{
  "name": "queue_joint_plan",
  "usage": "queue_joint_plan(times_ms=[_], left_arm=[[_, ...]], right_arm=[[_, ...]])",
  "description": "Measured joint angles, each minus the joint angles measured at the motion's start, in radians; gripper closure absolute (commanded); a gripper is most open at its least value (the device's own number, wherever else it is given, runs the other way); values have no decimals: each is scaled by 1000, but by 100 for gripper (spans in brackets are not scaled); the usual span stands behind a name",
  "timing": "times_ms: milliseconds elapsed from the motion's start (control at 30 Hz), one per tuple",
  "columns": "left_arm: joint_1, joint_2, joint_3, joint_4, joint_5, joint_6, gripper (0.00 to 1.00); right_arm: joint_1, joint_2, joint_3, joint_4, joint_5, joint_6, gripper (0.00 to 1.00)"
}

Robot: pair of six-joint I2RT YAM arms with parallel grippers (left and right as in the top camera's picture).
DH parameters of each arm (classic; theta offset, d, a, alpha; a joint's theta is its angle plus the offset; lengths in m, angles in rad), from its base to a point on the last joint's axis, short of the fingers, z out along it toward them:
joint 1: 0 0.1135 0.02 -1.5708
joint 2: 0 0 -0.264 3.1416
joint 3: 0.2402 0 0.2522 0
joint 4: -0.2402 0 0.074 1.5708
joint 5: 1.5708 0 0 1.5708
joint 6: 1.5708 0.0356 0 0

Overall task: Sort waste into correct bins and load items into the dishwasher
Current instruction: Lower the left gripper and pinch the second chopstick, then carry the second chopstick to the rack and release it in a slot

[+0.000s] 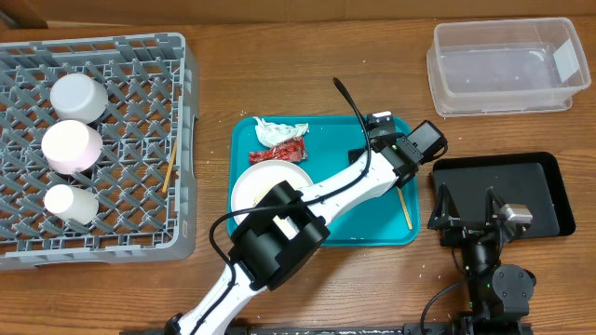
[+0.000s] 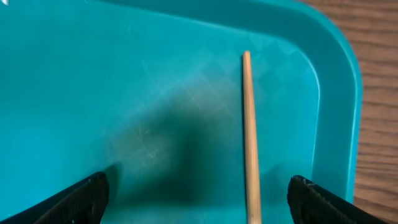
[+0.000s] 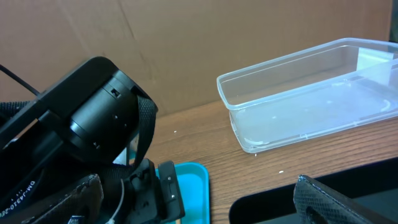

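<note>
My left gripper [image 1: 395, 172] hangs open over the right side of the teal tray [image 1: 244, 223]. A light-wood chopstick [image 2: 249, 137] lies on the tray between its fingers [image 2: 81, 199], nearer the right one and touching neither. The chopstick's free end [image 1: 404, 209] shows beyond the wrist. On the tray's left part lie a crumpled white napkin [image 1: 281, 130], a red wrapper [image 1: 277, 152] and a white plate [image 1: 261, 179]. The grey dish rack [image 1: 140, 223] holds two pale bowls [image 1: 79, 96], [image 1: 71, 146], a small cup [image 1: 70, 203] and another chopstick [image 1: 169, 167]. My right gripper [image 1: 468, 200] stands open and empty above the black tray [image 1: 545, 181].
The clear tub [image 1: 503, 65] stands empty at the back right, with a white label on its right end. The left arm lies diagonally across the teal tray, over part of the plate. A cardboard wall [image 3: 205, 43] rises behind the table.
</note>
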Motion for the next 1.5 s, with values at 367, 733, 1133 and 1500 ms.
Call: queue_joint_plan(times_ms=[367, 733, 1133, 1500], left_arm=[[-1, 42, 5, 8, -26, 75, 29], [-1, 51, 29, -14, -24, 128, 82], [4, 96, 174, -192, 18, 150, 96], [64, 97, 433, -541, 31, 201, 96]], right_arm=[[0, 0, 0, 1, 0, 0, 0], [0, 0, 0, 0, 0, 0, 0], [0, 0, 0, 0, 0, 0, 0], [0, 0, 0, 0, 0, 0, 0]])
